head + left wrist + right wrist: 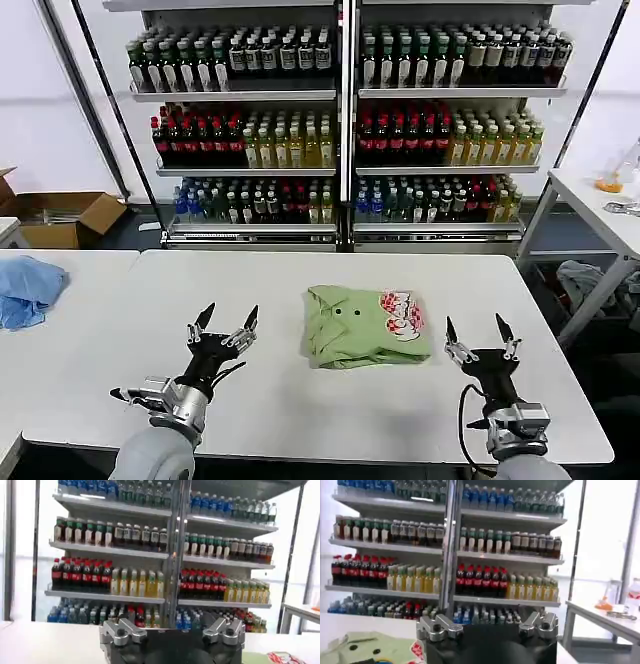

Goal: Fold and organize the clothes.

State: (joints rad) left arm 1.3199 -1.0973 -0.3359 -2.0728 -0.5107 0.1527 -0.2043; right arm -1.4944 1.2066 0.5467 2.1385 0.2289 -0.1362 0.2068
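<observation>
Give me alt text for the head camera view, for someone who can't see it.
A folded light green polo shirt with a red-and-white chest print lies on a white table, between the robot's left gripper and right gripper, both open and empty. A light blue cloth sits on a neighbouring table at left, and shelves of bottled drinks stand behind.

i see the shirt point(366, 325) on the bench point(300, 400) between my tools, shelves point(345, 130) behind, cloth point(28, 288) far left.

The light green polo shirt point(366, 326) lies folded flat on the white worktop point(300, 400), red-and-white picture facing up.
</observation>
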